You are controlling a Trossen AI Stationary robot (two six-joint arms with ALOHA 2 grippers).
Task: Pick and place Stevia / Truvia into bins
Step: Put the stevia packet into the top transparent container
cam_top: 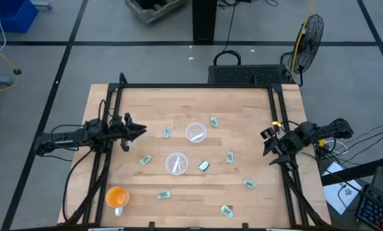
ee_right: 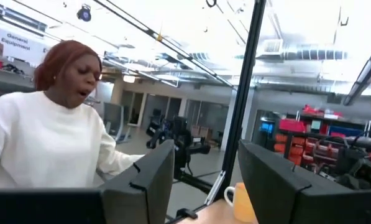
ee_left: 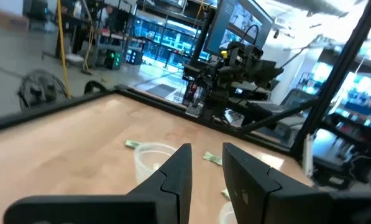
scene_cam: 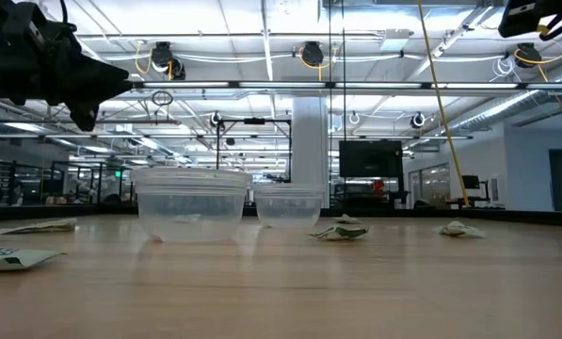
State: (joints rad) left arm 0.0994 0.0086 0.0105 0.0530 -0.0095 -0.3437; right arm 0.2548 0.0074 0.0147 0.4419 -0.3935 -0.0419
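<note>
High view: left gripper (cam_top: 140, 131) at table's left edge, right gripper (cam_top: 268, 142) at right edge, both released, holding nothing. Two bins (cam_top: 195, 133) mid-table, packets (cam_top: 167, 132) scattered around them. High view: bins (scene_cam: 192, 203) each hold a white strip. Right wrist view: person (ee_right: 45, 134) beyond table.

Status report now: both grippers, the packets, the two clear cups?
Left gripper and right gripper open, empty, at table sides. Packets scattered on table. Clear cups each hold a white strip. Nothing blocking.

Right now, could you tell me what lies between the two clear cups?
Nothing: in the high view the far cup and the near cup have only bare wood between them; the packets lie off to the sides.
</note>
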